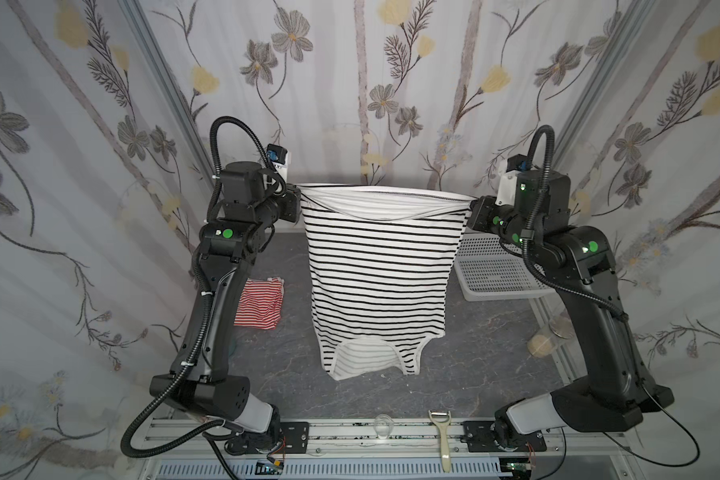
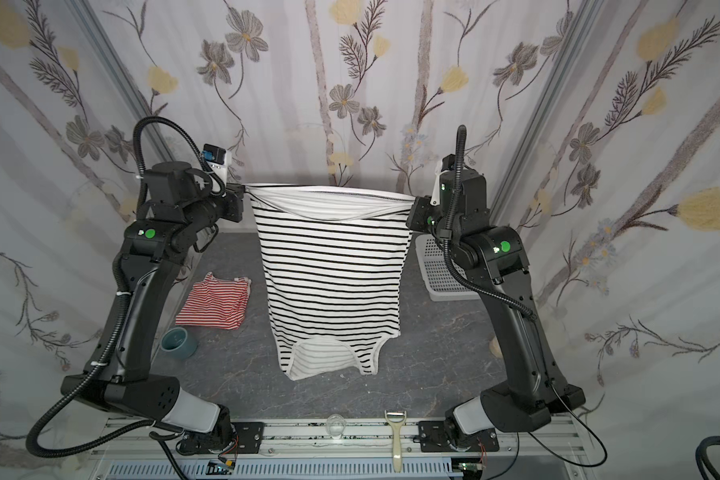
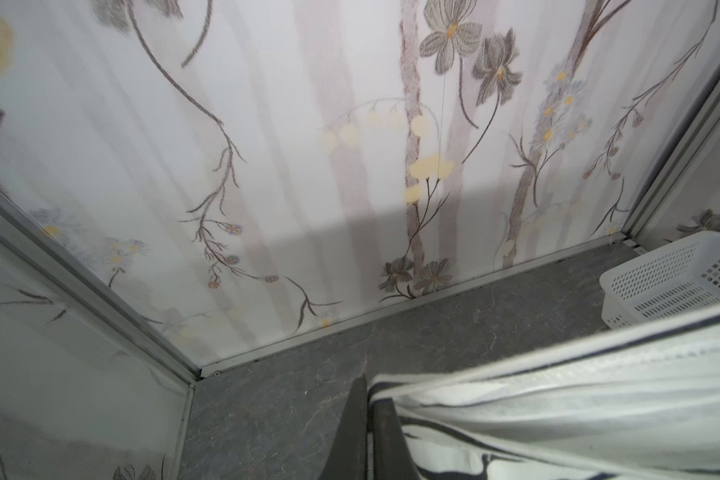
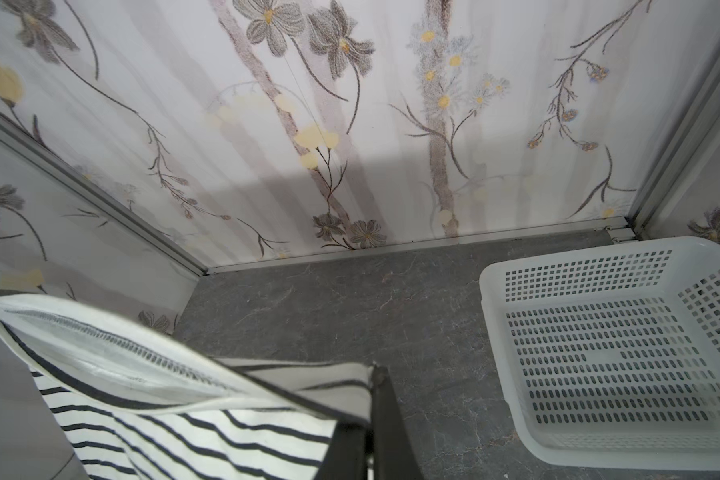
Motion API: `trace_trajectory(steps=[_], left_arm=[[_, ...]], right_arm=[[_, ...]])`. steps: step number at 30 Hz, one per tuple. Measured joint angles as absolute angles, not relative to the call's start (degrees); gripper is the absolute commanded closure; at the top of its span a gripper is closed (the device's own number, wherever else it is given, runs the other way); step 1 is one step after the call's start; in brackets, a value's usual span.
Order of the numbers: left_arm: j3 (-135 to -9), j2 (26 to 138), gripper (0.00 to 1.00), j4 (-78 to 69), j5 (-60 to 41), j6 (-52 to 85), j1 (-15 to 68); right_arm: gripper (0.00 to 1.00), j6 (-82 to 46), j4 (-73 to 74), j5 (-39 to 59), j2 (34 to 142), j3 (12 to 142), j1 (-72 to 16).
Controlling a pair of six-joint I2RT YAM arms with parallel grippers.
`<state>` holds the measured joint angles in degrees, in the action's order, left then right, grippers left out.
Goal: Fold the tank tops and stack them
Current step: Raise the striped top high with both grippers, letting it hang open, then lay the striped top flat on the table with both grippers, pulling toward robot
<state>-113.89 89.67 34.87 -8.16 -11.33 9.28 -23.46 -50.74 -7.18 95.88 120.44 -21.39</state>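
Observation:
The white tank top with thin black stripes (image 1: 381, 270) (image 2: 333, 266) hangs in the air, stretched by its hem between both grippers, its straps and neckline dangling low over the table. My left gripper (image 1: 298, 193) (image 3: 371, 399) is shut on the hem's left corner. My right gripper (image 1: 472, 203) (image 4: 368, 399) is shut on the right corner. The hem cloth (image 3: 558, 395) (image 4: 142, 374) runs taut from each pair of closed jaws. The red-and-white striped tank top (image 1: 260, 303) (image 2: 215, 305) lies folded on the table at the left, partly hidden by the left arm in a top view.
A white perforated basket (image 1: 495, 274) (image 4: 616, 353) (image 3: 674, 278) stands at the back right. A teal bowl (image 2: 179, 343) sits by the left arm. A jar (image 1: 547, 336) lies at the right edge. A clear cup (image 1: 383, 426) and a peeler (image 1: 441, 440) rest on the front rail.

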Motion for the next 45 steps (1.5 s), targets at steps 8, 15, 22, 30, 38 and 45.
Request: trace_trajectory(steps=[8, 15, 22, 30, 38, 45], left_arm=[[-131.4, 102.5, 1.00, 34.1, -6.0, -11.3, 8.1], [-128.1, 98.6, 1.00, 31.2, -6.1, -10.5, 6.5], [-96.7, 87.4, 1.00, 26.2, -7.2, -11.0, 4.4], [-62.0, 71.3, 1.00, 23.0, -9.6, -16.8, 2.8], [-45.8, 67.2, 1.00, 23.1, -12.8, -23.9, 2.9], [-40.3, 66.5, 1.00, 26.4, -14.8, -29.5, 2.9]], right_arm=[[1.00, -23.5, -48.4, 4.1, 109.7, 137.8, -15.9], [1.00, -24.6, -44.6, 12.2, 111.7, 140.6, -14.3], [1.00, -25.2, -39.0, 13.2, 104.0, 111.3, -16.6], [1.00, -28.9, -26.9, 14.4, 87.3, 69.2, -23.3], [1.00, -32.5, -19.8, 14.3, 80.2, 47.2, -24.7], [1.00, -34.5, -17.3, 14.7, 76.1, 37.3, -25.5]])
